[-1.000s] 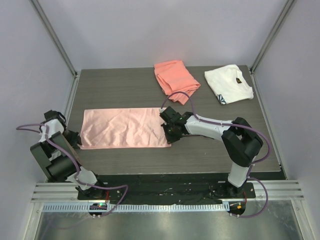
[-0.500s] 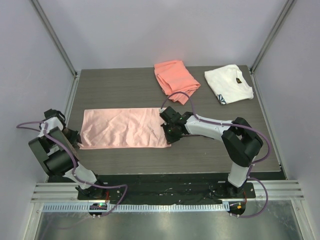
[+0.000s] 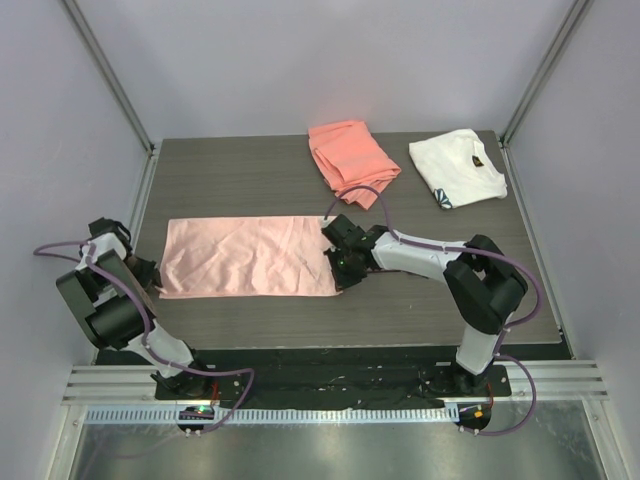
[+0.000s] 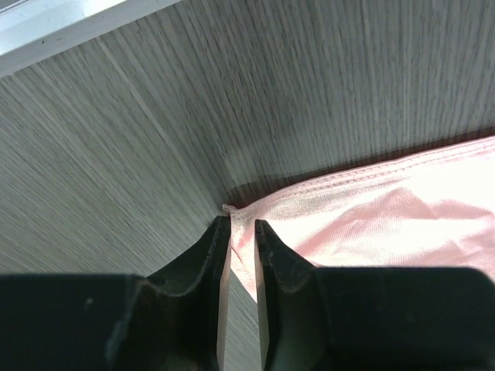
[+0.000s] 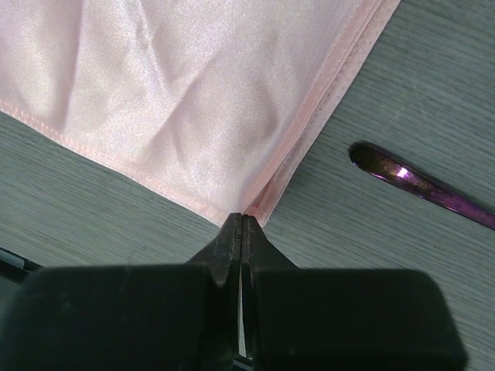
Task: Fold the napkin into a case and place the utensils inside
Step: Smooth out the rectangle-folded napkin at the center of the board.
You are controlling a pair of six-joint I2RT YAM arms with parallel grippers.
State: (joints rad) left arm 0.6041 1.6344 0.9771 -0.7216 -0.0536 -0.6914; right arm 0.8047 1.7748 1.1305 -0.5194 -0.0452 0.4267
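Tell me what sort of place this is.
Probably a robot lab test cell: a left arm and right arm bolted at the edge of a grey wood-grain table, plain walls on aluminium posts, and a coral cloth, white cloth and pink napkin laid out as props.

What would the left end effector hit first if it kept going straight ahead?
A corner of the napkin, already sitting inside the left end effector; past it, probably bare table, though depth is unclear.

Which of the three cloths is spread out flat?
The shiny pale-pink napkin, lying open nearest the arms. The coral-orange cloth and the white cloth sit folded up at the back.
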